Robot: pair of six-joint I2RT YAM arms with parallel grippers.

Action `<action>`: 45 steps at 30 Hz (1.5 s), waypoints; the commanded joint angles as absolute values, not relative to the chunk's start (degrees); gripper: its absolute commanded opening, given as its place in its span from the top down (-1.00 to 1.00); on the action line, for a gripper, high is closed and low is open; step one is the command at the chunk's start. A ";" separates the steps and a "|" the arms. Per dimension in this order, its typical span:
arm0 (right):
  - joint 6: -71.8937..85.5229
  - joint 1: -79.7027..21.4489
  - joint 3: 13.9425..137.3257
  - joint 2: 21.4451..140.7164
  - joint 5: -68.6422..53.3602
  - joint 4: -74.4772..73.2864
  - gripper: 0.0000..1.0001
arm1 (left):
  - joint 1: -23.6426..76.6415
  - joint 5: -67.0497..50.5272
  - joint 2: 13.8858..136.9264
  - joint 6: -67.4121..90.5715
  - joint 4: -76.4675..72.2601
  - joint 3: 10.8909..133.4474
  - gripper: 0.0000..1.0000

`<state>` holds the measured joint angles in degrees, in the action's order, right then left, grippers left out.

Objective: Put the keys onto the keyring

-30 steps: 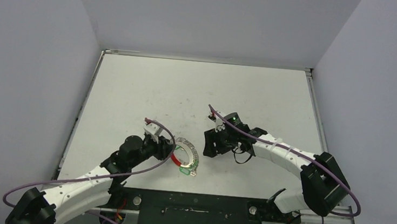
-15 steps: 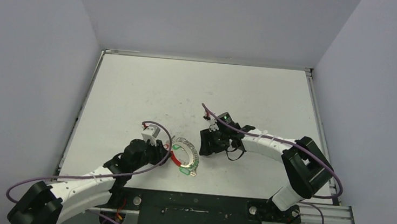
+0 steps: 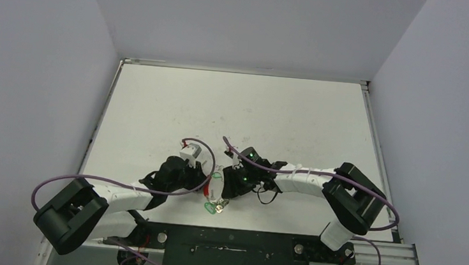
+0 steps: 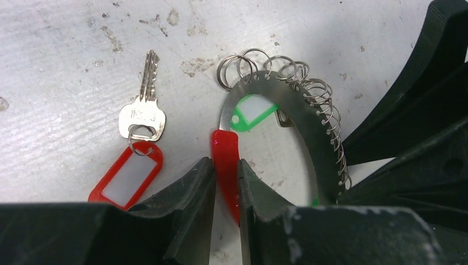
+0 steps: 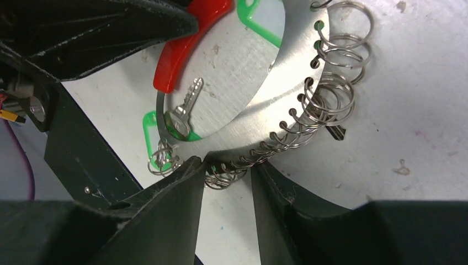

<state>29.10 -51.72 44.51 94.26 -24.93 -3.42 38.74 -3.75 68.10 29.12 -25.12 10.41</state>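
At centre — left fingers (image 4: pixel 193 204) pinch keyring (image 4: pixel 309 127) | right fingers (image 5: pixel 171 204) part-open astride it

Held the left arm (image 3: pixel 117 194) low and stretched inward from its base, with the left gripper (image 4: pixel 225 163) tipped down. Kept its fingers (image 4: pixel 193 193) nearly together, pressed on either side of the red arc of the keyring (image 4: pixel 312 138). Held the right arm (image 3: pixel 305 175) folded back toward the left, wrist low, with the right gripper (image 5: pixel 226 165) facing the other. Set its fingers (image 5: pixel 165 204) wider apart, with band and loops between the tips.
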 commanded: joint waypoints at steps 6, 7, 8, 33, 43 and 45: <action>19.33 -49.25 44.63 81.79 -16.20 -11.97 0.08 | 38.21 -7.23 64.36 21.94 -27.00 12.98 0.55; 17.53 -47.93 44.65 80.39 -16.70 -12.44 0.06 | 38.23 -7.62 62.98 20.96 -26.71 12.74 0.52; 14.83 -46.48 44.63 79.26 -17.79 -12.75 0.05 | 38.17 -8.09 61.34 20.13 -26.44 12.48 0.50; -20.55 -37.35 39.94 77.20 -37.74 -1.19 0.22 | 39.69 -13.11 51.58 5.68 -23.52 12.51 0.35; -6.56 -36.24 30.66 66.65 -24.41 8.76 0.22 | 48.55 -7.35 70.06 7.90 -20.96 27.52 0.39; -3.30 -35.84 28.30 63.72 -21.56 10.48 0.18 | 49.45 -6.68 73.51 9.02 -19.69 30.27 0.40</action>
